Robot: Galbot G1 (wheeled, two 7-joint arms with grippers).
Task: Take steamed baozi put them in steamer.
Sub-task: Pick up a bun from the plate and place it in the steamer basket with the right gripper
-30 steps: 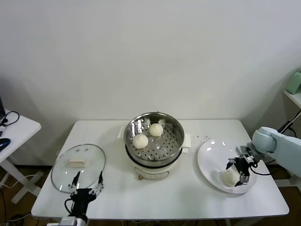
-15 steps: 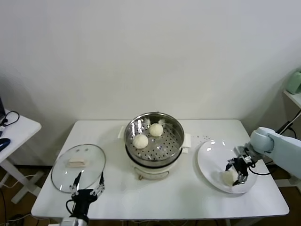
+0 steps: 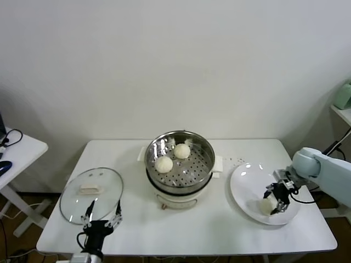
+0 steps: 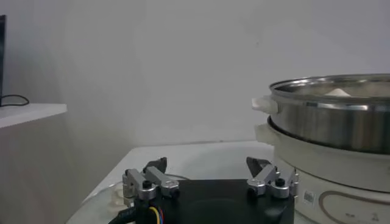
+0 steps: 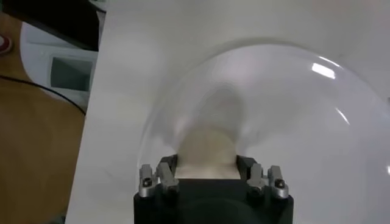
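The white table [image 3: 219,230] carries three things in a row. A round glass lid [image 3: 91,194] lies near the left edge, the steamer [image 3: 180,164] stands at the middle on its cream base, and a white plate [image 3: 247,186] rests near the right edge.

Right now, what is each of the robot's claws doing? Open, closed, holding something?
Left gripper: open, empty, parked at the table's front edge by the glass lid.
Right gripper: closed around a baozi on the plate.

bright, even | glare: plate [image 3: 247,183], steamer [image 3: 179,158] | soft shadows
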